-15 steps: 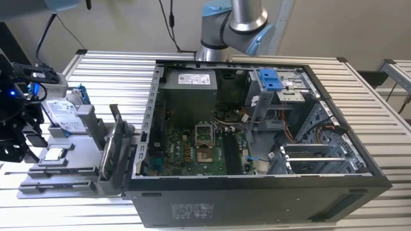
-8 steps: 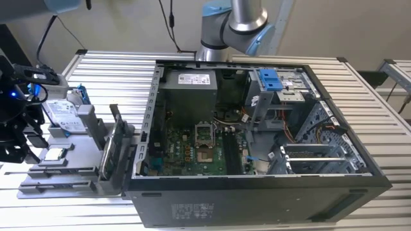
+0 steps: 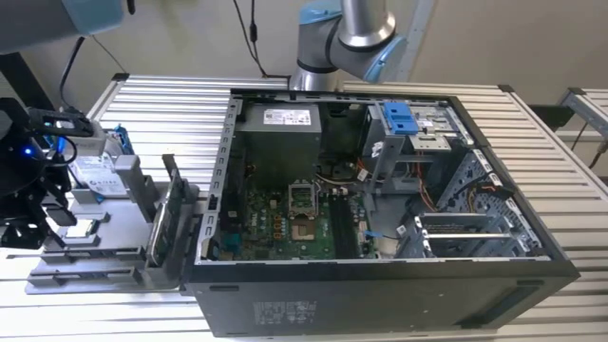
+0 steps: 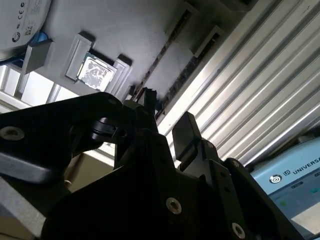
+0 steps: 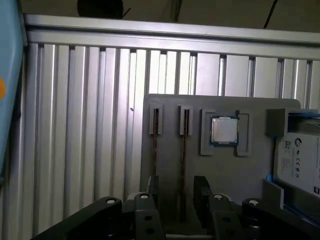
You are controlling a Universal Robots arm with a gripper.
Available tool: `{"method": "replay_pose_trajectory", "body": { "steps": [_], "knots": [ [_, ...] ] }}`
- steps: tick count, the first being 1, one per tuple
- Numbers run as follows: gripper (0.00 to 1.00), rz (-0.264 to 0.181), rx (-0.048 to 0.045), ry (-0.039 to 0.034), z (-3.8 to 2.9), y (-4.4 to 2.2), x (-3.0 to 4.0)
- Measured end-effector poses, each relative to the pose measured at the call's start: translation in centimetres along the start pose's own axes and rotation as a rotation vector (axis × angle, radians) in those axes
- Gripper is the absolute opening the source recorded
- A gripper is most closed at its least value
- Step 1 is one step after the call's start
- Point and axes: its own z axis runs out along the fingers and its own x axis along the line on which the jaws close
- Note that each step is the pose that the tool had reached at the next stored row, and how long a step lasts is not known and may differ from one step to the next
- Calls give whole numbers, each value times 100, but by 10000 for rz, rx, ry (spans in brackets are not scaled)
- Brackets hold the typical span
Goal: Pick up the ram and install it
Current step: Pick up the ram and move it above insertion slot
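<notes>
Two thin slots [image 5: 183,150] in matte grey tray [image 5: 170,107] nr black, spread hand [image 5: 176,180].

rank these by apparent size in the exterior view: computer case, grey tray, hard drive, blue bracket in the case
1. computer case
2. grey tray
3. hard drive, partly hidden
4. blue bracket, close to the hard drive's visible size, so that pair is unsure

The tray [image 3: 107,229] lies beside the case [image 3: 380,303] on the table [image 3: 171,100].
</notes>
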Motion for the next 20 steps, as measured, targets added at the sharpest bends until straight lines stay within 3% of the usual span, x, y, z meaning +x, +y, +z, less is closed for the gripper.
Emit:
{"method": "replay_pose_trajectory", "body": {
  "steps": [20],
  "knots": [
    [42,-22,93,7,343,-10,47]
  ]
}}
